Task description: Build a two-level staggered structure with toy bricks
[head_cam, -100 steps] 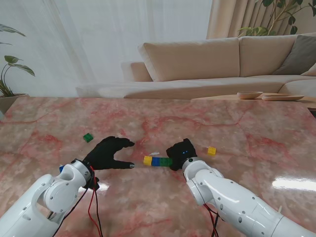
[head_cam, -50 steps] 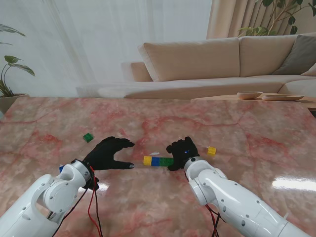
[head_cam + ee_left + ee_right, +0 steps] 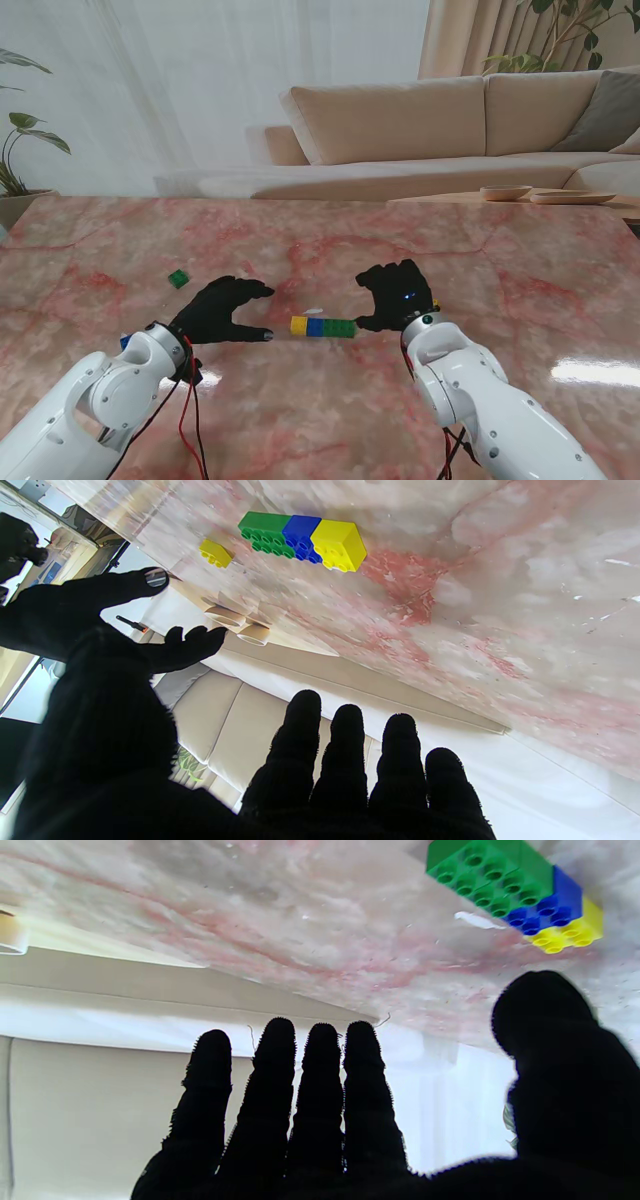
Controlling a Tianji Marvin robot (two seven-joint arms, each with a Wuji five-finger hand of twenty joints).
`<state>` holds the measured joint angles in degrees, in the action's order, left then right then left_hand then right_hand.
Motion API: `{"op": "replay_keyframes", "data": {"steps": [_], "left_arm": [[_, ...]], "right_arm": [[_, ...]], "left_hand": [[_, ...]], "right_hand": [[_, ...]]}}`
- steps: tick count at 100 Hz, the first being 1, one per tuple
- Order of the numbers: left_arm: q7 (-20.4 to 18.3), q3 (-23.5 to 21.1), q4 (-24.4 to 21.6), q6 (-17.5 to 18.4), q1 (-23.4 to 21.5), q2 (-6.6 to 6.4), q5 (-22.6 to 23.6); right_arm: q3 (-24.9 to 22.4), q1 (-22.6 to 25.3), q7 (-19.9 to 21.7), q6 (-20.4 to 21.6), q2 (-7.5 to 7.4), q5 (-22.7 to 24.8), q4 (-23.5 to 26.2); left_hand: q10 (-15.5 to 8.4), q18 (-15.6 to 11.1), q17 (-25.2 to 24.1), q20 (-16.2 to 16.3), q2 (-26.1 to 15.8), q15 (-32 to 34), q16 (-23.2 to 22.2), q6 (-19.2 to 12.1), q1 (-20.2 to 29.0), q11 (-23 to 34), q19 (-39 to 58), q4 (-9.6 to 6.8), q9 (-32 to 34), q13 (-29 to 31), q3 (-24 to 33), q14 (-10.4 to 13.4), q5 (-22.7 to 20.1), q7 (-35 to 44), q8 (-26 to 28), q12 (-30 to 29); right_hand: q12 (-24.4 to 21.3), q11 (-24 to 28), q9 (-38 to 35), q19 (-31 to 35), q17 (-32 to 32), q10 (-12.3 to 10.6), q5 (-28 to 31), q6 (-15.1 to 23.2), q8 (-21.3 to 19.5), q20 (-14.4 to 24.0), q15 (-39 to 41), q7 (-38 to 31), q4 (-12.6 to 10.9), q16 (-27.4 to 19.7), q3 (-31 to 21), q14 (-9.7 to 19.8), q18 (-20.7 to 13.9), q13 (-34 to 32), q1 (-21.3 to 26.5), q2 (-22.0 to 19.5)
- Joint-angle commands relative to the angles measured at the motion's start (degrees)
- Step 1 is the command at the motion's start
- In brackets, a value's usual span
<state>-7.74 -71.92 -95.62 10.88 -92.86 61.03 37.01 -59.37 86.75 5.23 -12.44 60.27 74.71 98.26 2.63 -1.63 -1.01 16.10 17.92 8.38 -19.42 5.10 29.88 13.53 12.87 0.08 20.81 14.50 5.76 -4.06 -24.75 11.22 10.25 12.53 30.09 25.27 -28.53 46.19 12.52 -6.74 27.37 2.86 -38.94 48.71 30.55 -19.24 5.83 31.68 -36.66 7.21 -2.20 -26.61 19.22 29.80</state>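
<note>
The right hand (image 3: 397,293) hovers over the desk (image 3: 520,270) just beside the green end of the brick row (image 3: 323,327), fingers spread wide and holding nothing; its wrist view shows four straight fingers (image 3: 280,1075) with the sofa beyond them and the row (image 3: 520,895) off to the thumb side, not in contact. The left hand (image 3: 222,310) rests near the yellow end of the same row, also wide and empty, thumb and forefinger curved toward it as if to brace or receive; in its wrist view the row (image 3: 302,541) lies clear of the fingertips (image 3: 305,715). The row itself sits on the desk between the two hands: yellow, blue and green bricks butted end to end in one level, studs up. This is judged to be the base course only; no second level is seen. A loose yellow brick (image 3: 215,553) lies to the right of the row, partly hidden by the right hand in the stand view, and a loose green brick (image 3: 178,279) lies well apart on the left, farther from me. Either would serve as an upper piece, set across a joint to give the stagger.
</note>
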Motion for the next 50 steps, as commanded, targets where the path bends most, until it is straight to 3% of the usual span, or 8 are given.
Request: {"op": "replay_keyframes", "data": {"steps": [1, 27, 50], "left_arm": [[0.3, 0.32, 0.2, 0.19, -0.02, 0.13, -0.13], [0.55, 0.46, 0.5, 0.68, 0.37, 0.18, -0.37], [0.77, 0.5, 0.69, 0.65, 0.54, 0.22, -0.33]], "right_arm": [[-0.98, 0.28, 1.09, 0.04, -0.6, 0.58, -0.06], [-6.26, 0.48, 4.3, 1.67, -1.06, 2.92, -2.01], [-7.62, -2.06, 7.7, 1.52, -1.59, 2.8, -7.43]], "left_hand": [[0.02, -2.7, -0.08, 0.85, -1.93, -2.05, 0.51, 0.79, 0.31, -1.24, -2.22, -0.05, -2.04, -2.89, 0.77, 2.79, -0.11, -1.19, -0.8, -0.74], [0.01, -2.8, -0.1, 0.8, -1.91, -2.04, 0.51, 0.76, 0.29, -1.22, -2.25, -0.03, -2.02, -2.91, 0.77, 2.77, -0.09, -1.11, -0.79, -0.73], [-0.13, -2.8, -0.17, 0.74, -2.06, -2.08, 0.53, 0.75, 0.2, -1.23, -2.33, -0.05, -2.07, -2.93, 0.75, 2.93, -0.03, -1.09, -0.8, -0.73]], "right_hand": [[-1.17, -0.56, 0.41, 0.76, 0.17, 1.17, -1.57, -1.31, 0.64, -0.48, -0.72, 1.23, -1.98, -1.08, -0.65, -0.6, 0.69, -1.44, -1.99, -0.32], [-1.33, -0.58, 0.63, 1.13, 0.06, 1.41, -1.69, -1.64, 1.09, -0.49, -0.55, 1.49, -2.07, -0.69, -0.68, -0.66, 0.8, -1.66, -1.4, 0.34], [-1.38, -0.85, 3.2, 0.95, -0.31, 2.11, -4.25, -3.32, 1.87, -0.7, -0.54, 2.92, -2.45, -0.4, -0.67, -0.72, 0.78, -0.33, -1.11, 1.18]]}}
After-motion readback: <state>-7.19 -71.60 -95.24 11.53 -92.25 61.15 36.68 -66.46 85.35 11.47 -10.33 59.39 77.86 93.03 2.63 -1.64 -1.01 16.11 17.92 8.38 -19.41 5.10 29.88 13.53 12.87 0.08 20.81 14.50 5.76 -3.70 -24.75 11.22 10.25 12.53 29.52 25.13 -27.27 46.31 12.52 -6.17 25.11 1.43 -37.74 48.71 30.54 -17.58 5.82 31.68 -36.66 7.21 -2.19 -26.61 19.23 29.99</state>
